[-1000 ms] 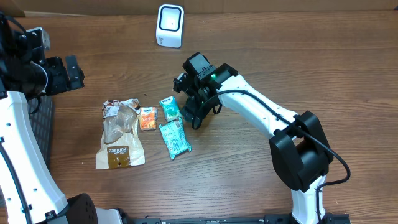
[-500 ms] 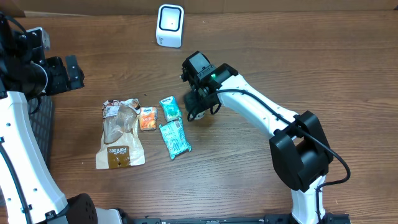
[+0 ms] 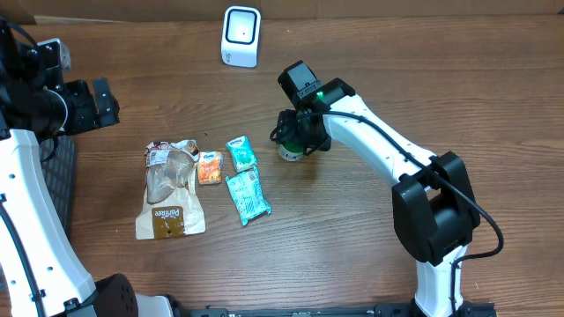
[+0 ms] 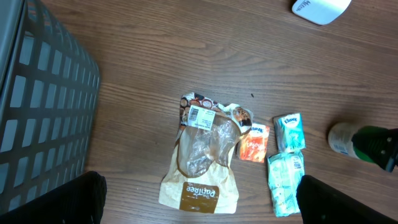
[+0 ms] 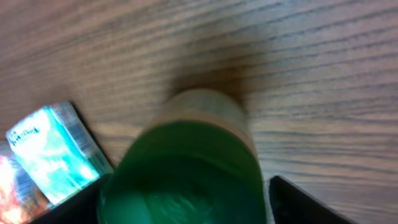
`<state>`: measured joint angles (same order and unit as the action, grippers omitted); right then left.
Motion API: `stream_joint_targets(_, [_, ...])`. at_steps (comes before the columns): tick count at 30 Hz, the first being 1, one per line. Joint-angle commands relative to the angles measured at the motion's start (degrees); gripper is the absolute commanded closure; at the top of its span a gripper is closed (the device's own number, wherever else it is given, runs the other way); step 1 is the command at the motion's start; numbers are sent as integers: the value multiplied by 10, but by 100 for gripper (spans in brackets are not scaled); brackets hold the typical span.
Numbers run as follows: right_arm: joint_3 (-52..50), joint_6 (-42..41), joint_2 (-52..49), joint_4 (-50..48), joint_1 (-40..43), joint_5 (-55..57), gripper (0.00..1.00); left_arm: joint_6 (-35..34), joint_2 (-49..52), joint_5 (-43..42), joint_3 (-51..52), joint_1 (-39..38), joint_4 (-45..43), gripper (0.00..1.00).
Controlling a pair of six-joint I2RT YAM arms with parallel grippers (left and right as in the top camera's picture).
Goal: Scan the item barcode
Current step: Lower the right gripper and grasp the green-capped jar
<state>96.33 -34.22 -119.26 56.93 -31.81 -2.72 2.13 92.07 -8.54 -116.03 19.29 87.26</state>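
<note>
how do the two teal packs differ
The upper teal pack is short and squarish; the lower teal pack is long and narrow. The upper one lies beside the orange packet; the lower one lies farther from the scanner. Both are teal and lie flat on the table.

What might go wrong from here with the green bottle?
The right gripper straddles the bottle, but a firm grip isn't evident; it may slip or roll on lifting. The tissue pack lies close beside it and could get knocked. The bottle's barcode isn't visible, so the scanner may read nothing.
</note>
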Motion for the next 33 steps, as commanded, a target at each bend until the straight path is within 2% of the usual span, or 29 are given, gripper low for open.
stream_joint_targets(1, [36, 82, 3, 10, -1, 1, 14, 13, 2, 0, -7, 5, -1, 0])
stream_joint_targets(5, [51, 249, 3, 26, -1, 1, 4, 13, 2, 0, -7, 5, -1, 0])
stream_joint_targets(8, [50, 375, 3, 34, -1, 1, 0, 13, 2, 0, -7, 5, -1, 0])
stream_joint_targets(14, [41, 508, 2, 42, -3, -1, 0, 13, 2, 0, -7, 5, -1, 0])
stream_joint_targets(18, [19, 539, 2, 33, -2, 1, 0, 13, 2, 0, -7, 5, -1, 0])
stream_joint_targets(24, [14, 540, 2, 14, 4, -17, 0, 13, 2, 0, -7, 5, -1, 0])
stream_joint_targets(33, [13, 539, -5, 2, 8, -20, 12, 13, 2, 0, -7, 5, -1, 0])
